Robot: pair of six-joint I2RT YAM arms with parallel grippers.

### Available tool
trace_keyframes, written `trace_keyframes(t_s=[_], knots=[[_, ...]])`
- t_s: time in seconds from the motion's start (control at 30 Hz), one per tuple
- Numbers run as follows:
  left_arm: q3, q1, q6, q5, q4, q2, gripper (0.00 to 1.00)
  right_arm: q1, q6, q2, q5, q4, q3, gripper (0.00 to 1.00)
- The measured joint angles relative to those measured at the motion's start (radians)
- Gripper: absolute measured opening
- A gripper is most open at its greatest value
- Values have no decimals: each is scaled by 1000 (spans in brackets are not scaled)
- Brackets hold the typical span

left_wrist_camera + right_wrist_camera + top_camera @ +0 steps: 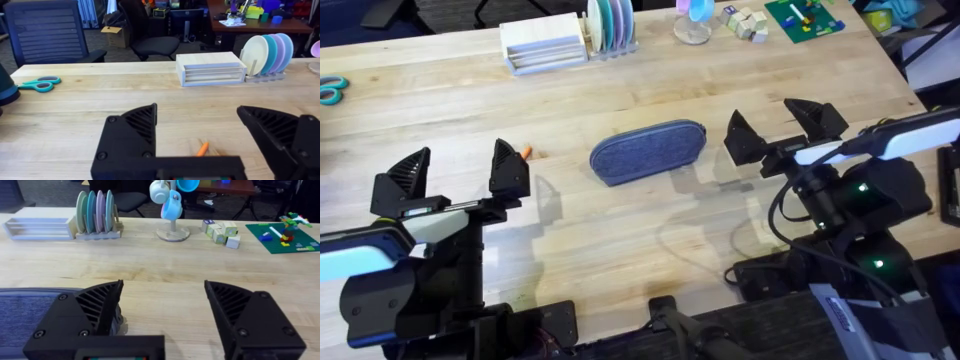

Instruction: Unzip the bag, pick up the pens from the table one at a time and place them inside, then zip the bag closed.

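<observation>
**Pouch shut between two open claws, one pen by the left claw**

Light wooden table point(620, 230) with plank grain, office chairs and desks behind. On it, far from both claws: white slatted box point(544, 45), plate rack point(610, 25), mug stand point(172, 210), small blocks point(220, 230), green brick plate point(805, 18), teal scissors point(37, 83).

Left gripper point(453, 172) spread wide, holding nothing, hovering over the table. Just beyond its inner finger, an orange pen point(526, 152); seen between the fingers in the left wrist view point(202, 149), mostly hidden, so direction hard to tell. Probably placed there to take this pen once the pouch is open.

Right gripper point(782, 128) also wide and empty, just beside the right end of the bag point(648, 151), likely to reach the zip. Zip pull not visible.

Bag upright on the table between the two claws, nearer to the right one. Long axis running from left claw to right claw, the right end tilted slightly away from the bases. Appears still closed; unzipping not yet begun, by judgement.
</observation>
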Motion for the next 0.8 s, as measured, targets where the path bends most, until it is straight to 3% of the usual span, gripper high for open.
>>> trace_keyframes(t_s=[0.67,0.8], knots=[[0,0,1,7,17,0,993,0,0,2,-4,-20,7,998],[15,0,4,11,-36,0,994,0,0,2,-18,-25,11,997]])
